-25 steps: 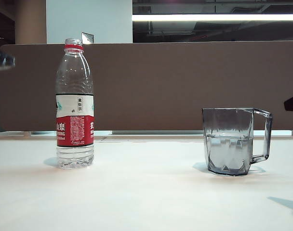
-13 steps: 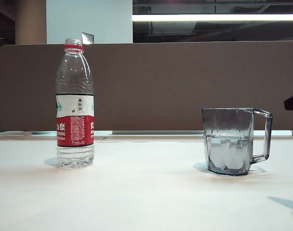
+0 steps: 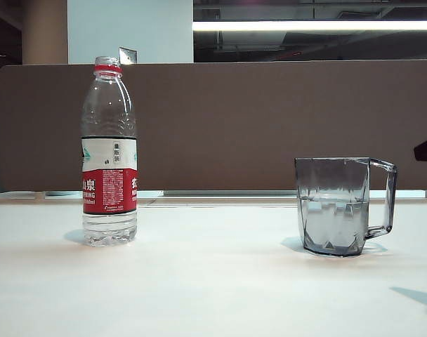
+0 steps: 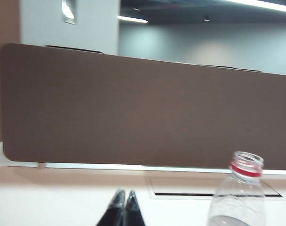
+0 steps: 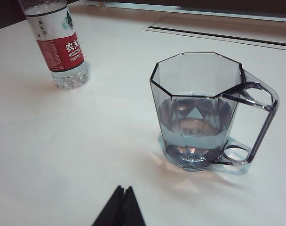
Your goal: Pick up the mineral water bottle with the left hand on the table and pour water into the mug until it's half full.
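Two tools closed, empty: left tool (image 4: pixel 124 207) near bottle (image 3: pixel 109 151), right tool (image 5: pixel 120 207) near mug (image 5: pixel 199 108). Bottle light, thin-walled, slippery; grip labelled midsection.

The uncapped mineral water bottle (image 3: pixel 109 151) is seen upright on the white worktop (image 3: pixel 213 281), well apart from the mug (image 3: pixel 338 205), which is roughly half filled.

The white table (image 3: pixel 213 295) carries two things, well apart. The mineral water bottle (image 3: pixel 109 151) stands upright on the left of the exterior view, uncapped, with a little water at its base. The mug (image 3: pixel 336 205) stands upright on the right, its handle turned away from the bottle, holding water to about half its height.
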Controlling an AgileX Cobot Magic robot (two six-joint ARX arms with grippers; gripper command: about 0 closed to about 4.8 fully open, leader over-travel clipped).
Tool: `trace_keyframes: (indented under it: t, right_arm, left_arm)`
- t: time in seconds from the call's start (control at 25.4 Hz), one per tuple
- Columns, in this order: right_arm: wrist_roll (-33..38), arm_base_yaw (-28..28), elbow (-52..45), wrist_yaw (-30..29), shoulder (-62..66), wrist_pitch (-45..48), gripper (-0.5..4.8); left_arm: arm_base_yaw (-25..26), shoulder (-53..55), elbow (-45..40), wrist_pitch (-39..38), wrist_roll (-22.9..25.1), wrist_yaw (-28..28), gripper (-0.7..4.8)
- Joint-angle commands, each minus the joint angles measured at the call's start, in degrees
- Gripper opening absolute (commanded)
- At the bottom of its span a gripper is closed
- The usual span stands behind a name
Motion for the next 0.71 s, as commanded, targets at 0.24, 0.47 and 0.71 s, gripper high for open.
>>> trace_keyframes:
  t: [0.24, 0.47, 0.71]
  right_arm:
    - [-0.2, 0.0, 0.1, 0.1, 0.0, 1.2, 0.02]
    - [-0.2, 0.0, 0.1, -0.1, 0.0, 1.1, 0.02]
    - [-0.2, 0.0, 0.1, -0.1, -0.1, 1.0, 0.02]
  left_arm:
    - [2.4, -5.7, 0.1, -13.3, -0.2, 0.2, -0.06]
    - [2.3, -5.9, -3.3, -16.0, -0.2, 0.2, -0.05]
    - [2.4, -5.9, -3.1, -17.9, -0.2, 0.2, -0.05]
